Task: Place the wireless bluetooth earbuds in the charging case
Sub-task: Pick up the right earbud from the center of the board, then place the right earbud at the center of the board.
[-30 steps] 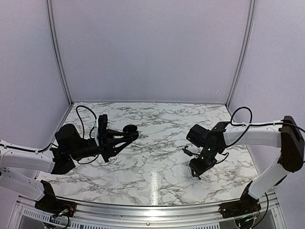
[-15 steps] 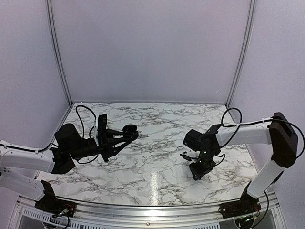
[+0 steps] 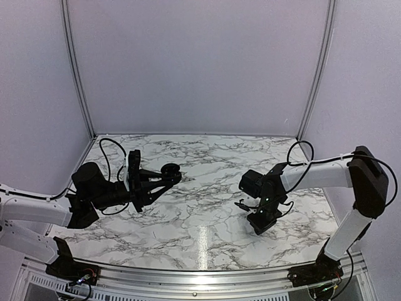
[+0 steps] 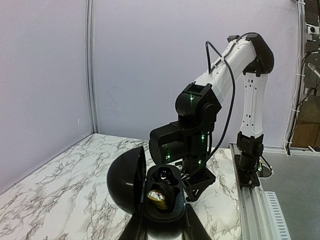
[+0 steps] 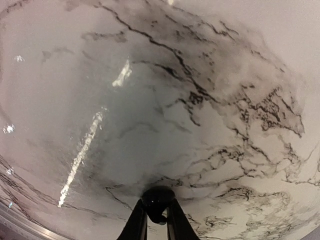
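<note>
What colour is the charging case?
The case is glossy black; the left wrist view shows it best.

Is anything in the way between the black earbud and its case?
No, nothing visible. The right gripper holds the earbud, the left gripper holds the open case, and only table lies between them.

Grey-veined white marble tabletop [image 3: 207, 157], pale lilac enclosure walls [image 3: 200, 63] behind, aluminium rail [image 3: 188, 277] along its near edge
</note>
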### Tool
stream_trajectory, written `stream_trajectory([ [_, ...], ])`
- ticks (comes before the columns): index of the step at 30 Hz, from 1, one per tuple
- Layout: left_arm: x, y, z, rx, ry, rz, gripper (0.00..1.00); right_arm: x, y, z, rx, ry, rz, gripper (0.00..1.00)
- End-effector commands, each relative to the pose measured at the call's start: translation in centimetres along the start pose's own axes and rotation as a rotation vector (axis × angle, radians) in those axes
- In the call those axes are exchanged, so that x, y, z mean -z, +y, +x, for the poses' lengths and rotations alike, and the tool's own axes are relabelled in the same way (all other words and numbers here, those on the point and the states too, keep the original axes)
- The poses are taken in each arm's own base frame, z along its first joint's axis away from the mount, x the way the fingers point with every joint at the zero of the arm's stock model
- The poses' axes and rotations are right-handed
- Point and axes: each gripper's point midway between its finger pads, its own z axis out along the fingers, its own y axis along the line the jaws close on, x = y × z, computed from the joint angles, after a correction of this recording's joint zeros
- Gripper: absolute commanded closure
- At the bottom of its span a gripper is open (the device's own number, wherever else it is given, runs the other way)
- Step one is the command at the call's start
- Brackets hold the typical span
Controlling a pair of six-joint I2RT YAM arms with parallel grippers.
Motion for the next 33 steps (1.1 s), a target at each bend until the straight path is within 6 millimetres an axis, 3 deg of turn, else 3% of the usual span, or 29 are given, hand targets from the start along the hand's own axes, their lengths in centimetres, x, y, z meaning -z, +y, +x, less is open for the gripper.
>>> stream_trajectory([
  [1, 0.3, 0.2, -0.4, -0.019, -0.027, -0.005, 1.00, 0.9, 1.0, -3.1, 0.021, -0.094, -0.044, 0.86],
  [8, 0.6, 0.3, -0.5, -0.033, -0.038, -0.016, 1.00, 4.5, 2.8, -7.2, 0.061, -0.269, -0.119, 0.92],
  [15, 0.7, 0.3, -0.5, -0.026, -0.038, -0.017, 1.00, 3.9, 4.1, -7.6, 0.130, -0.262, -0.155, 0.95],
  [24, 0.8, 0.4, -0.6, -0.022, -0.041, -0.023, 1.00, 2.8, 10.3, -8.0, 0.340, -0.263, -0.228, 0.97],
  [29, 0.8, 0.5, -0.7, -0.012, -0.042, -0.024, 1.00, 2.7, 11.7, -8.7, 0.402, -0.270, -0.230, 0.97],
  [33, 1.2, 0.6, -0.9, -0.016, -0.049, -0.039, 1.00, 2.0, 11.9, -8.2, 0.418, -0.226, -0.222, 0.97],
])
